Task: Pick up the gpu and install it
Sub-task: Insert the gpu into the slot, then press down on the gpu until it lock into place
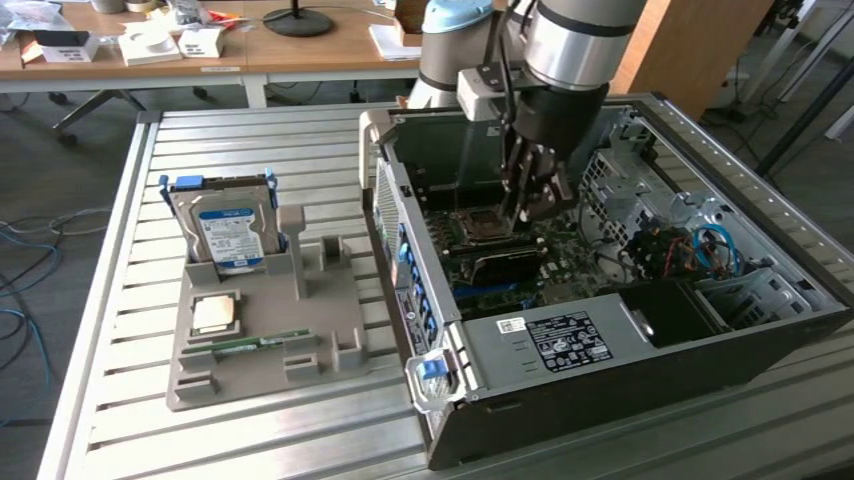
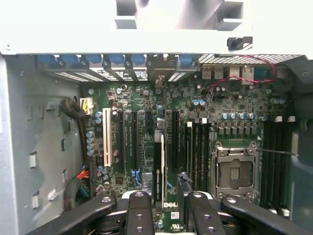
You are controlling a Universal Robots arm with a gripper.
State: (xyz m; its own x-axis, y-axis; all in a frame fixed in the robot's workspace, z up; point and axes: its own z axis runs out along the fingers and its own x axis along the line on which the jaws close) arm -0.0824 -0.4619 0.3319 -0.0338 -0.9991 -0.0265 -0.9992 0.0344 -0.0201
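Note:
The gpu [image 2: 159, 166] stands on edge in one of the motherboard's long expansion slots inside the open computer case [image 1: 747, 330]. In the exterior view it shows as a dark black slab [image 1: 501, 265] just below the CPU socket [image 1: 481, 225]. My gripper [image 1: 534, 205] hangs inside the case above the motherboard. In the wrist view its black fingers [image 2: 139, 215] are spread apart, one to each side of the card's near end. The gripper [image 2: 168, 215] is open and touches nothing that I can see.
On the slatted table to the exterior view's left lies a grey parts tray [image 1: 267, 350]. It holds a hard drive [image 1: 230, 232], a CPU chip [image 1: 216, 315] and a green memory stick [image 1: 254, 345]. The case walls and cables [image 1: 681, 250] stand clear of the gripper.

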